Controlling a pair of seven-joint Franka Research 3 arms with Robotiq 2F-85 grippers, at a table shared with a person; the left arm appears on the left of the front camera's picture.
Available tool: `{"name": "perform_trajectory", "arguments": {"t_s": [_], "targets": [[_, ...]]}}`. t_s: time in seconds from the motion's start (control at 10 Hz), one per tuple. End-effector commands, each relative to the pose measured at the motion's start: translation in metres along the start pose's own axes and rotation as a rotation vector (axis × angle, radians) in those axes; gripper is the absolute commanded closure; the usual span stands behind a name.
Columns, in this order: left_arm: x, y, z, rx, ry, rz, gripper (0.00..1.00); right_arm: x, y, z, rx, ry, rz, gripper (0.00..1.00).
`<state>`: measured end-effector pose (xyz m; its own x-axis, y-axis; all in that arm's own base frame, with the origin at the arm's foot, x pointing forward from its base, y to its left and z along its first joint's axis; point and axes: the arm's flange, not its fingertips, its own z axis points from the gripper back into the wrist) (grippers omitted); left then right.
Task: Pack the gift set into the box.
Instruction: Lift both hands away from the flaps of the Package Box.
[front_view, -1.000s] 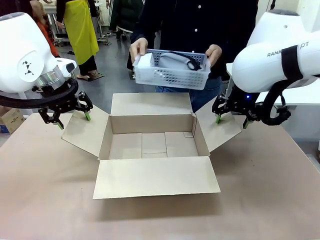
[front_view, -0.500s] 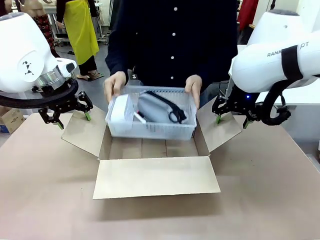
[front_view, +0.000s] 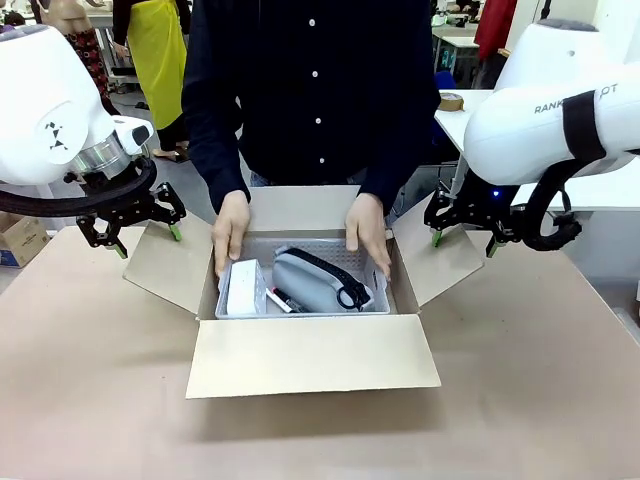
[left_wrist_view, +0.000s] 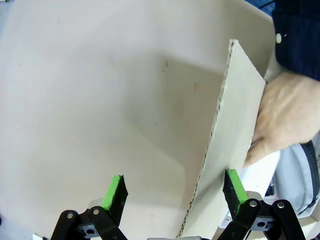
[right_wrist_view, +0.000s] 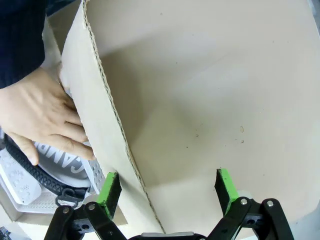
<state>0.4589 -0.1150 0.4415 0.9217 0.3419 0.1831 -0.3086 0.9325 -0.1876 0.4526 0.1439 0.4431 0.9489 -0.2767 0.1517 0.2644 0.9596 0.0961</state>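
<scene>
One carton (front_view: 310, 355), one basket (front_view: 300, 245), two pincers (front_view: 148, 241) (front_view: 462, 244)

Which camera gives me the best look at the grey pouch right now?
The front view: the grey pouch lies nearly whole, black strap on top, in the basket inside the box. The left wrist view catches a sliver at its right edge; the right wrist view, part of it under the person's hand.

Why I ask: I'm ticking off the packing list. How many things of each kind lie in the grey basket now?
Small white box: 1
Grey pouch with black strap: 1
Pen-like item: 1
Total: 3, all in the basket, which sits inside the cardboard carton.
</scene>
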Motion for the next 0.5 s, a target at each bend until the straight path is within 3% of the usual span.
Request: {"name": "perform_trajectory", "arguments": {"t_s": [0.0, 0.4], "targets": [[-0.0002, 0.0002, 0.0027, 0.019, -0.006, 0.006, 0.0, 0.001, 0.0018, 0.0033, -0.03, -0.012, -0.017, 0.0], [-0.0002, 0.0002, 0.0027, 0.019, -0.006, 0.006, 0.0, 0.001, 0.0018, 0.0033, -0.03, -0.012, -0.017, 0.0]]}}
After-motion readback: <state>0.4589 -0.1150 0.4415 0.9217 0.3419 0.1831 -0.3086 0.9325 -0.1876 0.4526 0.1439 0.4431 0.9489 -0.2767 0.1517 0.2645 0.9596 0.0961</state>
